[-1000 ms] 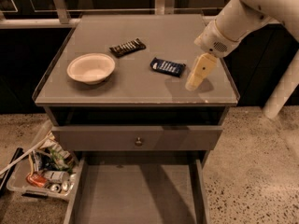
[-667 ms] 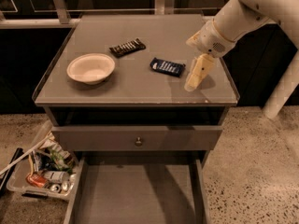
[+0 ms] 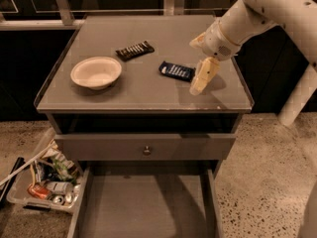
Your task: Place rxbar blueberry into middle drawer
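The rxbar blueberry (image 3: pixel 177 71), a dark blue wrapper with white lettering, lies flat on the cabinet top, right of centre. My gripper (image 3: pixel 194 66) hangs just to the right of the bar, close above the top. It is open and empty; one cream finger (image 3: pixel 204 76) points down and left, and the other shows farther back. The middle drawer (image 3: pixel 143 207) is pulled out at the bottom of the view, showing its bare grey floor and thin side walls.
A white bowl (image 3: pixel 96 72) sits at the left of the cabinet top. A black-wrapped bar (image 3: pixel 134 50) lies behind the blue one. A shut drawer front with a round knob (image 3: pixel 146 150) is above the open drawer. A bin of clutter (image 3: pixel 47 185) stands on the floor at the left.
My gripper has shifted slightly left, closer to the blue bar. The bar, bowl and drawer have not moved.
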{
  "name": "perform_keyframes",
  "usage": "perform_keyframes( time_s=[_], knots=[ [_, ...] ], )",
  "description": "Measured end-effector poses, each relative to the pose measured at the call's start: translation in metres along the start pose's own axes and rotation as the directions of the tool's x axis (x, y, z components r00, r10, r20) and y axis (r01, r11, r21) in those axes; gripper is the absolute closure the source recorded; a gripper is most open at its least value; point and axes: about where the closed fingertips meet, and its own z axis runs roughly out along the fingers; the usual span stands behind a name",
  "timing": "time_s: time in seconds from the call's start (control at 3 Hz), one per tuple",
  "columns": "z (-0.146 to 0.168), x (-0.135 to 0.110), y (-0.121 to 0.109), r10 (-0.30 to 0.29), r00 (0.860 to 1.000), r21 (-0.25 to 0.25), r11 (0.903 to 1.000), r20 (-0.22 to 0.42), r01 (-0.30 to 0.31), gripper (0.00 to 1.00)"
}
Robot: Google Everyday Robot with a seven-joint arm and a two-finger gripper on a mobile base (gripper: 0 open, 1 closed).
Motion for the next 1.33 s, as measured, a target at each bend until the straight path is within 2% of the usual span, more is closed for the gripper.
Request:
perform_keyframes(
  time_s=[0.33,0.67,1.0,1.33],
  knots=[
    [0.013,-0.004,-0.014,-0.015,0.999,-0.008,0.9999,0.044,0.015,0.00],
    [0.022,-0.001,-0.024,0.013,0.996,-0.019,0.9998,0.085,-0.011,0.00],
    [0.030,0.012,-0.029,0.092,0.991,-0.033,0.9954,0.093,-0.090,0.00],
    [0.039,0.023,-0.035,0.178,0.979,-0.044,0.9836,0.098,-0.175,0.00]
  ],
)
